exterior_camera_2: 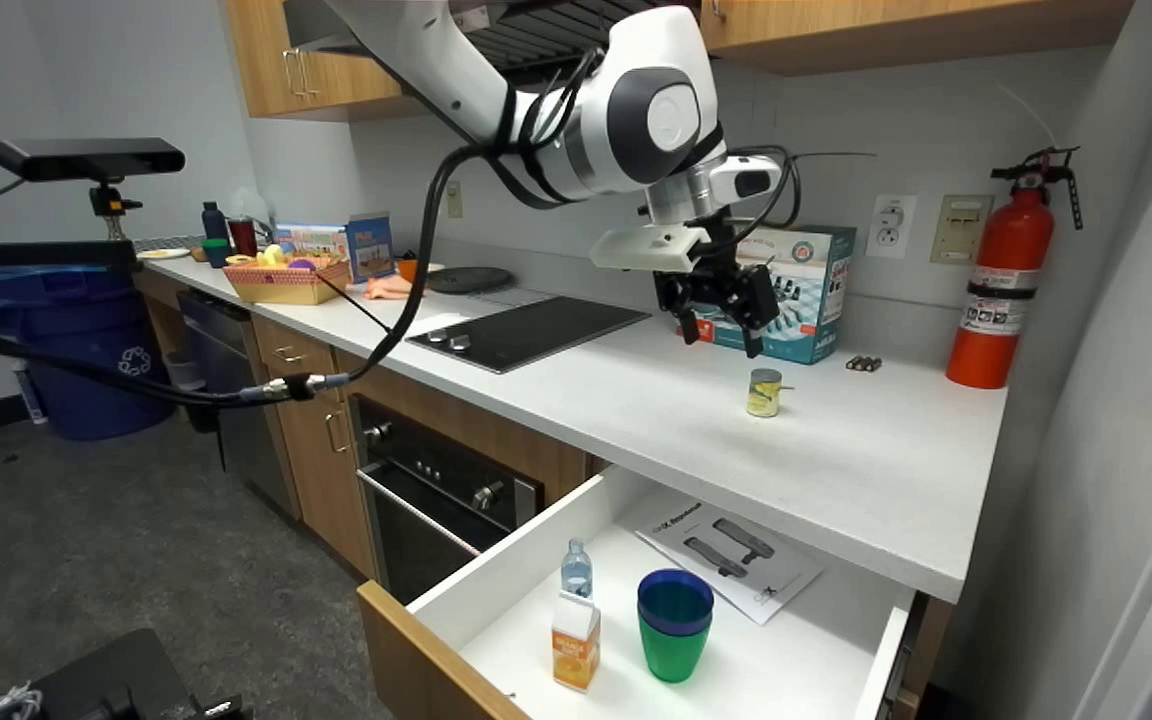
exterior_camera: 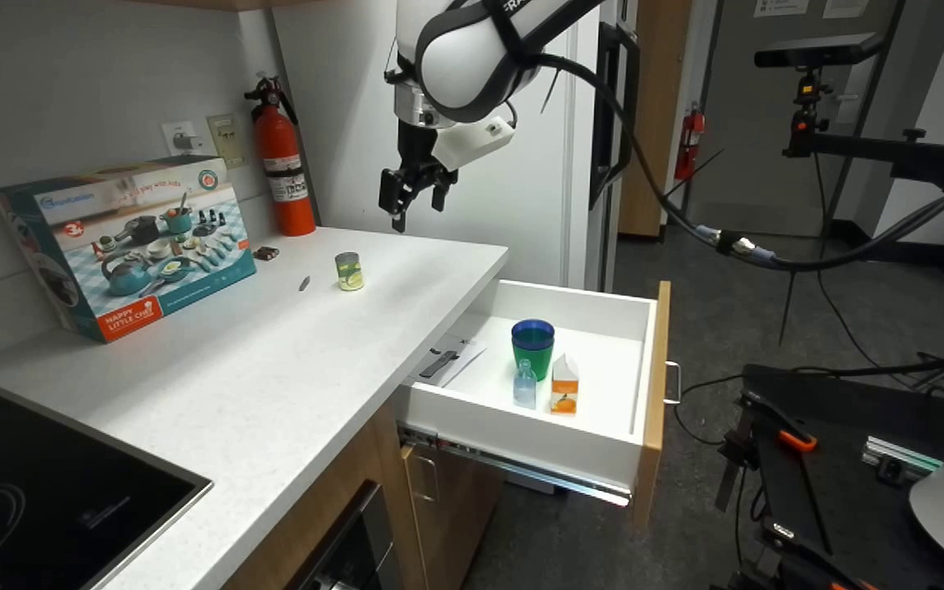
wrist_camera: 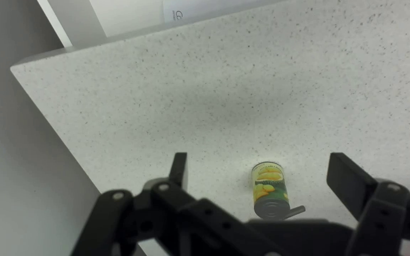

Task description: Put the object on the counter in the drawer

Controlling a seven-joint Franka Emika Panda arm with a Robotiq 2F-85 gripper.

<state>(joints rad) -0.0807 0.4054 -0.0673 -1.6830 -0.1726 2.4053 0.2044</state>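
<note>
— When listing the can (wrist_camera: 270, 185), which place to enter?

— On the counter (wrist_camera: 208, 106), toward the end with the extinguisher (exterior_camera: 283, 176). Stands upright; bears a yellow-and-green label under a grey top.

— Nearest neighbour?

— One small grey bar (exterior_camera: 304, 283), lying just beside, with a gap visible in an exterior view.

— And the gripper (exterior_camera_2: 721, 336)?

— Hangs above the counter, well apart from the can. Holds both fingers (wrist_camera: 349, 186) spread wide; in the wrist view, leaves the can in sight between them, farther down.

— Contents of the drawer (exterior_camera: 587, 456)?

— Pulled out below the counter. Holds stacked cups (exterior_camera_2: 674, 648), blue above green; one clear bottle (exterior_camera_2: 577, 568), upright; one orange-and-white carton (exterior_camera_2: 576, 640), upright, near the bottle; one printed sheet (exterior_camera_2: 731, 560), flat, toward the counter.

— Remaining stock up top?

— One box (exterior_camera: 144, 246), printed with toy cookware, near the extinguisher. Between the two, a cluster of short dark cylinders (exterior_camera_2: 864, 363). Farther along, past the box, one black cooktop (exterior_camera_2: 534, 332), set into the counter. Beyond that, in an exterior view, one basket (exterior_camera_2: 281, 290), red-and-tan, heaped with small pieces (exterior_camera_2: 302, 264), some yellow, one purple.
</note>
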